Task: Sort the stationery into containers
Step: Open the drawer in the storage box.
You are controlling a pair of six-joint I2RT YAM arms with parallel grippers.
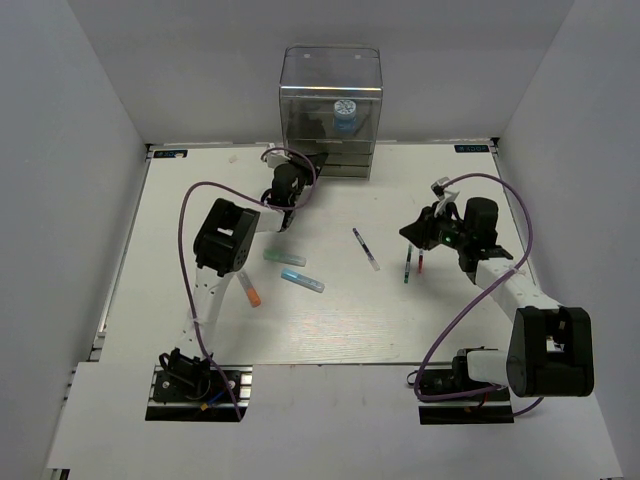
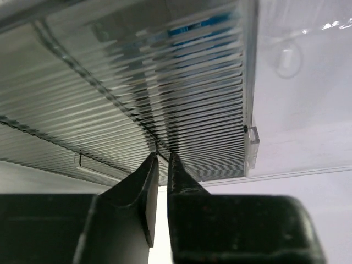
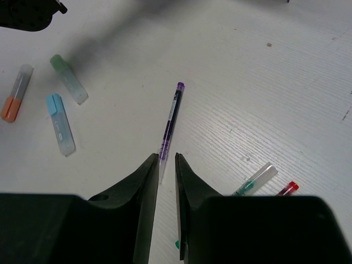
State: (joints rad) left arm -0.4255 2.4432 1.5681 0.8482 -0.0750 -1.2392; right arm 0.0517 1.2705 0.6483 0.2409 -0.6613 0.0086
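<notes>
Black fingers of my left gripper [image 2: 162, 159] sit nearest, narrowed to a slit at a ribbed grey drawer front of the clear organiser [image 2: 165, 82]; can't tell if they pinch anything. White table [image 1: 450, 320], plain pale walls, organiser at the far edge with the blue-and-white roll [image 1: 345, 115] in its top compartment. My right gripper [image 3: 166, 159] hovers barely parted and empty, purple pen [image 3: 170, 118] just ahead; green pen [image 3: 256, 180] and red pen [image 3: 288, 188] lie to its right, teal marker [image 3: 69, 78], light-blue marker [image 3: 59, 124] and orange-capped marker [image 3: 15, 93] to its left.

The white table [image 1: 350, 330] carries a clear organiser [image 1: 330, 150] at its far edge, a teal marker [image 1: 284, 257], a light-blue marker [image 1: 302, 280] and an orange-capped marker [image 1: 249, 290] left of the middle, a purple pen [image 1: 366, 249] near the centre, and a green pen [image 1: 408, 265] just beside a red pen [image 1: 420, 263].
</notes>
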